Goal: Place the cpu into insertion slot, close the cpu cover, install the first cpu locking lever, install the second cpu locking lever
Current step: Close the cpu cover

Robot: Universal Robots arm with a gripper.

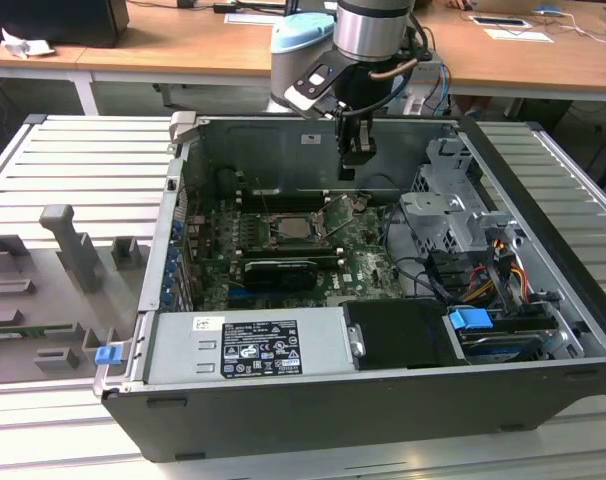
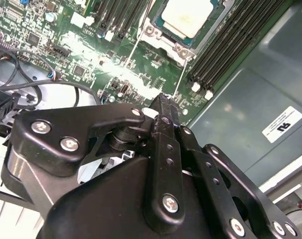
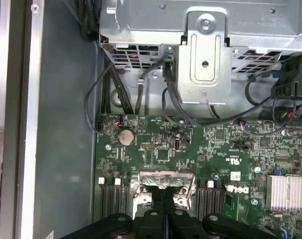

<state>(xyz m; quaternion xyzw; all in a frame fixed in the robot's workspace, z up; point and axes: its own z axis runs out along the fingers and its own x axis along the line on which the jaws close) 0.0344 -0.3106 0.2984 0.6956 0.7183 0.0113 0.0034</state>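
In the exterior view the gripper hangs inside the open computer case, above the green motherboard. It is just to the exterior view's right of the insertion slot, and its fingers are pressed together with nothing between them. In the second wrist view the cpu lies flat in the insertion slot, pale top upward, with silvery metal around its edge. The closed fingertips are apart from it, close to a thin wire lever. In the first wrist view the fingers meet over a silvery metal plate between the black memory slots. That plate stands raised.
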